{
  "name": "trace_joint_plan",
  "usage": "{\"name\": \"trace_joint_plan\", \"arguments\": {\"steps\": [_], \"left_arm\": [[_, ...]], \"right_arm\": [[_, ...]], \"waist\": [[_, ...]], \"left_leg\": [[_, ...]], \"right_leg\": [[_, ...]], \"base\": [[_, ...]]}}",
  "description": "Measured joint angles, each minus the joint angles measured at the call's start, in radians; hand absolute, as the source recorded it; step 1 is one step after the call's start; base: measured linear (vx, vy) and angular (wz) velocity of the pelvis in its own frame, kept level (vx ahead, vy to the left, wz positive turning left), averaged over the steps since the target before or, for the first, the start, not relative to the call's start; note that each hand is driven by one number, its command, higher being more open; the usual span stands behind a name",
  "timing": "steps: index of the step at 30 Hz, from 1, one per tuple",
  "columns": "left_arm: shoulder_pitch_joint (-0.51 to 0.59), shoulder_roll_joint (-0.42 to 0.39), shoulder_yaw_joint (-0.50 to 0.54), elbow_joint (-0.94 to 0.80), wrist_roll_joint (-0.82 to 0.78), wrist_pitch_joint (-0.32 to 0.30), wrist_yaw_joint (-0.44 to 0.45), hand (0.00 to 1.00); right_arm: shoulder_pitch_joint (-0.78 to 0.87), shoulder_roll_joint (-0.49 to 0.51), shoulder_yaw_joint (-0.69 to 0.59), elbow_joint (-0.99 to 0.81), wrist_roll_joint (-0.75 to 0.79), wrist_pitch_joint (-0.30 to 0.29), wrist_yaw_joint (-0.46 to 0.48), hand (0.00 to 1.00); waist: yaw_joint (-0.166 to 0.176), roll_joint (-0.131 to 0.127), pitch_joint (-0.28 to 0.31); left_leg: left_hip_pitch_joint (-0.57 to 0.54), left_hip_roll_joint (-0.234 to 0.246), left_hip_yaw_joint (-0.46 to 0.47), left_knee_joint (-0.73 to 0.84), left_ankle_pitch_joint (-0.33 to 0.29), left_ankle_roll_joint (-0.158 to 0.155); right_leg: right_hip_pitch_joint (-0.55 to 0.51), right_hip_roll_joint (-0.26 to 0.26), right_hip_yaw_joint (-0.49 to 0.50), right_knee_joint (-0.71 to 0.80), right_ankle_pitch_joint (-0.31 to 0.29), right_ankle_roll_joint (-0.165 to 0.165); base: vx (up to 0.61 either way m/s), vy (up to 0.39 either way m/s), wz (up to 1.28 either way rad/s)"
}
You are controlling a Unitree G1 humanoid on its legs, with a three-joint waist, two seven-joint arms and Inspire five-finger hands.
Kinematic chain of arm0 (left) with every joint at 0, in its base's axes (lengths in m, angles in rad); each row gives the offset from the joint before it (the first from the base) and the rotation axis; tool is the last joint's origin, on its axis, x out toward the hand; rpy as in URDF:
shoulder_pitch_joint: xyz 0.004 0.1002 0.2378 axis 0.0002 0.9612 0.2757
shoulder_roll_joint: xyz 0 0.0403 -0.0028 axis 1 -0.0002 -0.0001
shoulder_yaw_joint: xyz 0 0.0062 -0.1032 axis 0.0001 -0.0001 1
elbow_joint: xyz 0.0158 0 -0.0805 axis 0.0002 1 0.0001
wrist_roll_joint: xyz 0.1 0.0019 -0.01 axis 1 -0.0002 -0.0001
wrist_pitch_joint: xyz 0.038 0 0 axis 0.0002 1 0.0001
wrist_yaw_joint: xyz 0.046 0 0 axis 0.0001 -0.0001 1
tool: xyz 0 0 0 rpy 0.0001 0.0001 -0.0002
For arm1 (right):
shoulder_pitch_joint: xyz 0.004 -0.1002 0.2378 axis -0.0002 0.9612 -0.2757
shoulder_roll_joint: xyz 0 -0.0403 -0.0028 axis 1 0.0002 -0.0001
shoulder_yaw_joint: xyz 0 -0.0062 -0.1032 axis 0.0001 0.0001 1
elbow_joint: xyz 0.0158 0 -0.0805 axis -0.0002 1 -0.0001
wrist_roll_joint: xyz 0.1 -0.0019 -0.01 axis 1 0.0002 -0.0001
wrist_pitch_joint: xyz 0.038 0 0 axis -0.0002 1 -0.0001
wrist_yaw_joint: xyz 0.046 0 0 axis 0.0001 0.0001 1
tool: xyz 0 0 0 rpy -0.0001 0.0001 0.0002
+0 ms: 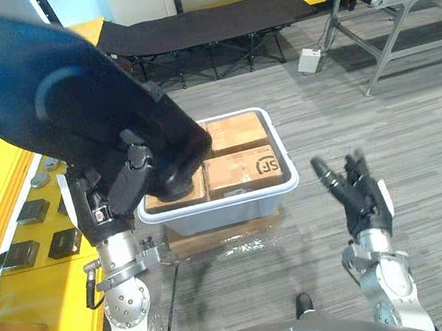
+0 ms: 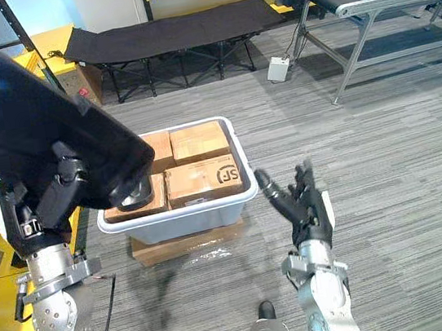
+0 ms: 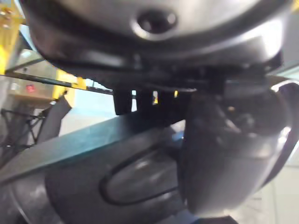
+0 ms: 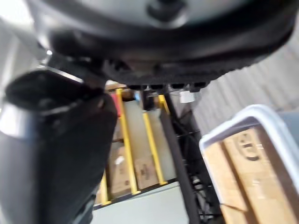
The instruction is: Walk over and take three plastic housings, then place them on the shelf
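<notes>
Left hand point(image 1: 128, 187) clasps the dark plastic housing point(image 1: 30, 93) rising above it; my right hand point(image 1: 366, 199) spreads relaxed, well apart.

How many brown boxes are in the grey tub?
4: far-left box, far-right box, near-left box, near-right box. The dark housing hides parts; more may lie underneath.

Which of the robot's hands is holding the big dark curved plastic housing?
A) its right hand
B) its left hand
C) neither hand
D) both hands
B: the left hand has its fingers curled on the edge of the big dark curved plastic housing, while the right hand is open and empty above the grey carpet.
</notes>
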Motion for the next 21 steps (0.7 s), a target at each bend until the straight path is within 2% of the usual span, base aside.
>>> {"name": "trace_joint_plan", "arguments": {"steps": [4, 10, 12, 15, 17, 18, 21], "left_arm": [[0.019, -0.008, 0.036, 0.000, -0.016, 0.000, 0.025, 0.00], [0.027, -0.029, 0.108, -0.010, 0.003, 0.011, 0.067, 0.00], [0.051, -0.034, 0.143, -0.013, 0.036, 0.022, 0.083, 0.00], [0.080, -0.052, 0.207, -0.019, 0.054, 0.033, 0.096, 0.00], [0.112, -0.069, 0.251, -0.020, 0.058, 0.033, 0.097, 0.00], [0.139, -0.081, 0.276, -0.021, 0.055, 0.034, 0.096, 0.00], [0.192, -0.105, 0.315, -0.021, 0.015, 0.030, 0.089, 0.00]], "right_arm": [[0.001, 0.000, 0.026, 0.024, 0.000, 0.007, 0.023, 1.00], [-0.087, -0.005, 0.100, 0.089, -0.001, 0.017, 0.067, 1.00], [-0.122, -0.021, 0.150, 0.127, -0.002, 0.024, 0.091, 1.00], [-0.167, -0.034, 0.216, 0.152, -0.004, 0.025, 0.112, 1.00], [-0.206, -0.032, 0.247, 0.175, -0.051, 0.019, 0.103, 1.00], [-0.241, -0.033, 0.265, 0.196, -0.095, 0.014, 0.088, 1.00], [-0.295, -0.029, 0.287, 0.233, -0.118, 0.002, 0.060, 1.00]], "waist": [[0.008, -0.001, 0.000], [0.046, -0.006, 0.003], [0.081, -0.008, 0.005], [0.113, -0.013, 0.006], [0.138, -0.015, 0.006], [0.166, -0.016, 0.007], [0.211, -0.019, 0.007]], "left_leg": [[-0.011, 0.000, -0.017, 0.002, -0.001, 0.004], [-0.045, -0.001, -0.093, 0.021, 0.001, 0.006], [-0.051, -0.001, -0.125, 0.022, 0.002, 0.008], [-0.082, -0.004, -0.184, 0.039, 0.003, 0.008], [-0.096, -0.009, -0.229, 0.038, 0.008, 0.013], [-0.101, -0.013, -0.257, 0.037, 0.013, 0.012], [-0.104, -0.026, -0.311, 0.037, 0.015, 0.015]], "right_leg": [[0.001, -0.001, -0.017, 0.000, -0.002, -0.002], [0.026, -0.007, -0.087, 0.000, -0.007, -0.004], [0.046, -0.008, -0.121, 0.000, -0.014, -0.002], [0.065, -0.009, -0.179, 0.001, -0.023, 0.001], [0.082, -0.010, -0.221, 0.005, -0.029, 0.003], [0.096, -0.012, -0.249, 0.005, -0.035, 0.004], [0.126, -0.018, -0.302, 0.005, -0.051, 0.013]], "base": [[0.00, 0.010, 0.11], [0.01, 0.005, 0.33], [0.01, 0.000, 0.42], [0.01, -0.001, 0.59], [0.02, -0.006, 0.70], [0.02, -0.006, 0.57], [-0.01, -0.001, 0.60]]}}
